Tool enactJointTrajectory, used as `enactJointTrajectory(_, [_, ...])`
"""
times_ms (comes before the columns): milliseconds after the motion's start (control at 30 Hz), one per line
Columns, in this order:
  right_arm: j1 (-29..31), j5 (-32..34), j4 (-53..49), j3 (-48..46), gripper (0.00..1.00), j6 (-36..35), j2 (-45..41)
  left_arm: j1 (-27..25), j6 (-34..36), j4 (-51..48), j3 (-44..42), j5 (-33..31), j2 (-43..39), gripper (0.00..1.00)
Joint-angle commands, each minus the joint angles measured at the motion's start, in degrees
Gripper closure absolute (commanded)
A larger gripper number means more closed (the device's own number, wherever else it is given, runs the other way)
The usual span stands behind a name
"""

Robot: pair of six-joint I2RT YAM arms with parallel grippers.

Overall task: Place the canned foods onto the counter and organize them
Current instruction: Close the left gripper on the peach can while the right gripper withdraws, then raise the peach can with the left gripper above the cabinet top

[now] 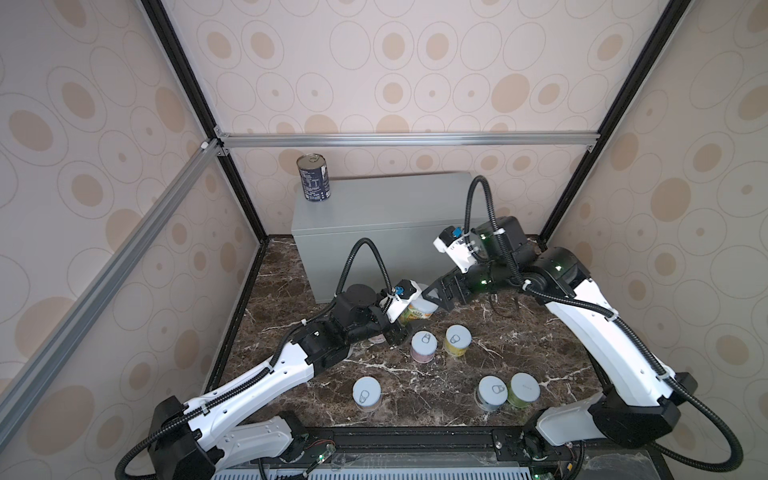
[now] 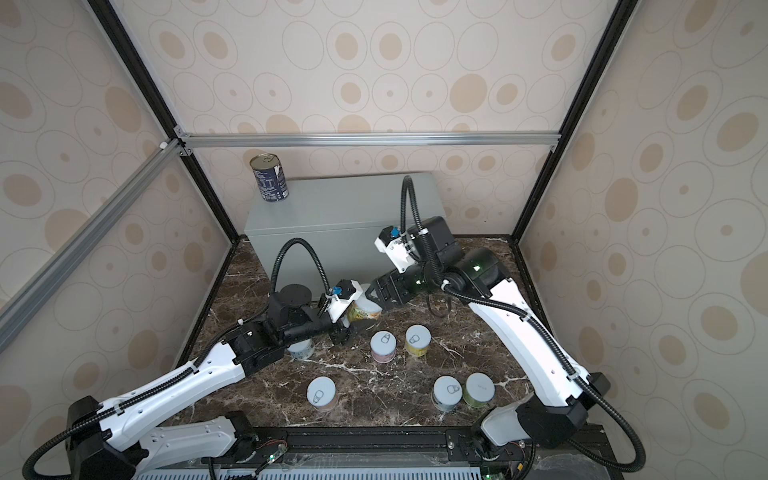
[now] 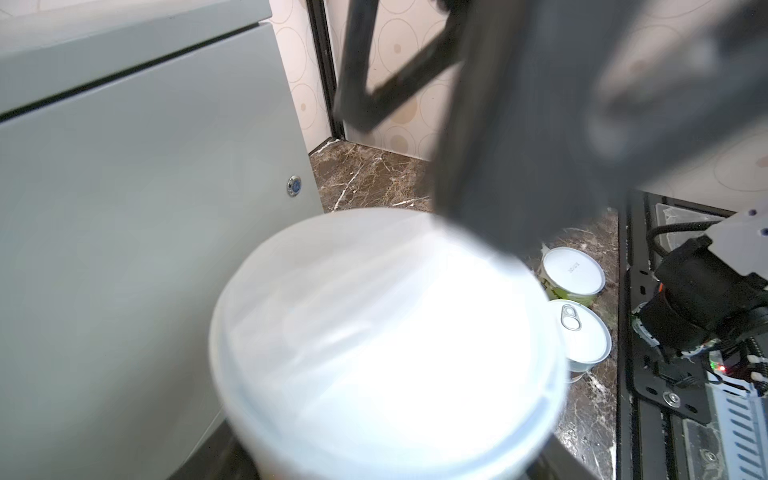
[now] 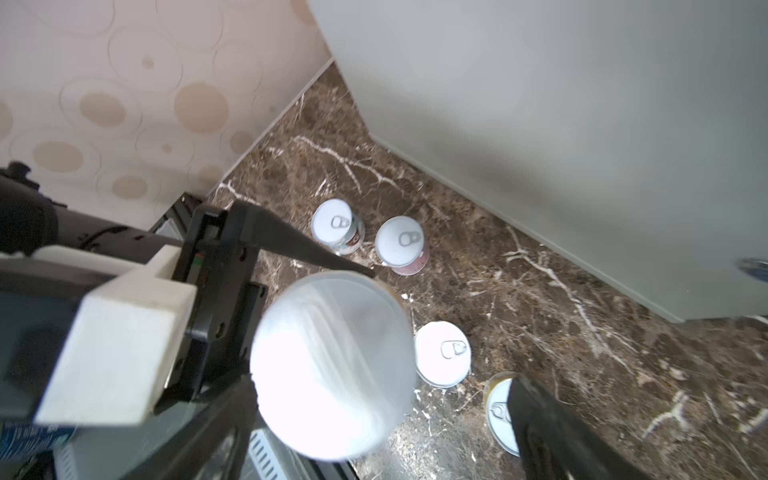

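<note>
Barely begun: only dark-blue can (image 1: 314, 178) stands on counter (image 1: 395, 199), upper left corner. Mid-frame, left gripper (image 1: 409, 322) clamps tilted pale-lidded can (image 1: 422, 311); right gripper (image 1: 436, 297) spread wide beside it. Lower centre, seven small cans (image 2: 384, 345) on marble (image 1: 436, 395), not yet moved.

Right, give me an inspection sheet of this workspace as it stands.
Surface: marble tabletop, dark with white veins, no spills seen.
Job's things: dark-blue can upright on the counter; held can tilted in front of the counter; at least six more upright on the marble, including the pink can and yellow can.
Clutter: nothing seen.
Grippers: left gripper shut on the held can; right gripper open beside it.
Cables: black corrugated cable arches over each wrist, clear of the cans.
Surroundings: patterned walls, aluminium frame.
</note>
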Motion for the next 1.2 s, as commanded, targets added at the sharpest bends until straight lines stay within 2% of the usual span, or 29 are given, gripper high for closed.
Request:
enactJointTrajectory(0, [-2.78,0.23,2.79,-2.09,0.00,0.67,-4.96,1.31,2.57,2.47,2.72,-1.05,-3.63,0.55])
enactJointTrajectory(133, [-4.12,2.51,4.02,-5.34,0.00,-1.57,-9.16,4.91,2.35,1.38,4.49,-0.83,-5.66,0.54])
enactJointTrajectory(400, [-4.20,1.62,9.27,-14.59,0.00,-4.91,-16.39,18.68,-0.53,-0.58,12.75,5.97,-5.15,0.54])
enactJointTrajectory(867, [-4.21,-3.41,15.37,-26.29,0.00,-6.80,-23.65,38.28,-4.05,5.38,23.67,13.05,2.58,0.54])
enactJointTrajectory(1167, [-4.21,-7.53,18.57,-30.62,0.00,-8.10,-27.91,45.58,-6.49,12.94,25.77,16.03,8.76,0.52])
